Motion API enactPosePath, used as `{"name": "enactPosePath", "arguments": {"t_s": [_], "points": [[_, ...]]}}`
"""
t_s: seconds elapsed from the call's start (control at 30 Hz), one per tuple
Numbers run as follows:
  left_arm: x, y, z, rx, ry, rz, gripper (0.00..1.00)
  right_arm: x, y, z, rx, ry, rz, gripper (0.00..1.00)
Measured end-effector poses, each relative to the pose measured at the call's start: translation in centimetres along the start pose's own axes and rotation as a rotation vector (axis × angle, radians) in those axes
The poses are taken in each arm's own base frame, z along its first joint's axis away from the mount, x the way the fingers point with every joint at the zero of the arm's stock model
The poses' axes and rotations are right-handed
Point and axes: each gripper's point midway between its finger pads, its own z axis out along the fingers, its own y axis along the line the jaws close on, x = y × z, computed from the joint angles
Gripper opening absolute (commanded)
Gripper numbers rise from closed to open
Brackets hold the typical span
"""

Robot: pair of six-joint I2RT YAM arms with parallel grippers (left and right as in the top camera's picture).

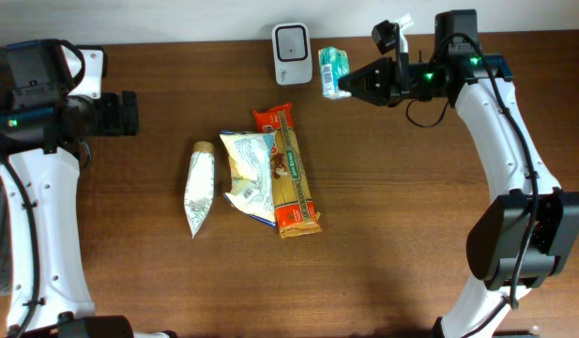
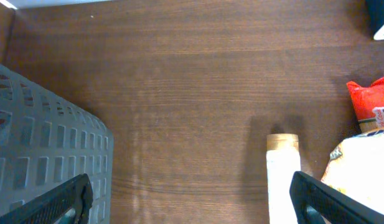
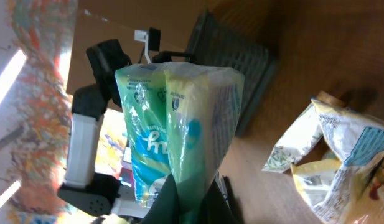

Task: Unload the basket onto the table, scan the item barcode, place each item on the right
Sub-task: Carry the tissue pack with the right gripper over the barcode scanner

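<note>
A green and teal packet [image 1: 333, 72] hangs above the table at the back, right beside the white barcode scanner [image 1: 292, 53]. My right gripper [image 1: 350, 86] is shut on the packet's lower edge. The right wrist view shows the packet [image 3: 179, 124] standing up from the closed jaws of the right gripper [image 3: 188, 205]. My left gripper [image 1: 131, 113] is at the far left, away from all items. In the left wrist view the left gripper [image 2: 192, 202] is open wide over bare wood, with nothing between its fingers [image 2: 61, 202].
Three packages lie mid-table: a white-green pouch [image 1: 199, 188], a yellow-white snack bag [image 1: 251, 169] and a long orange-red pack [image 1: 291, 178]. A grey slotted basket [image 2: 36, 143] stands at the left edge, below the left gripper.
</note>
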Motion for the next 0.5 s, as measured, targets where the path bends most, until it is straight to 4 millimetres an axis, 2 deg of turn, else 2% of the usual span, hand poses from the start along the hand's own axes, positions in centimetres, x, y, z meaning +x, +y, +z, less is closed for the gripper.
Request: {"name": "enactPosePath", "arguments": {"t_s": [0.2,0.5], "points": [[0.0,0.0,0.0,0.000,0.000,0.000,0.99,-0.8,0.3,0.0,-0.005,-0.004,-0.005,0.04],[0.0,0.0,0.0,0.000,0.000,0.000,0.99,-1.5,-0.3,0.2,0.040,-0.018,-0.058,0.04]]}}
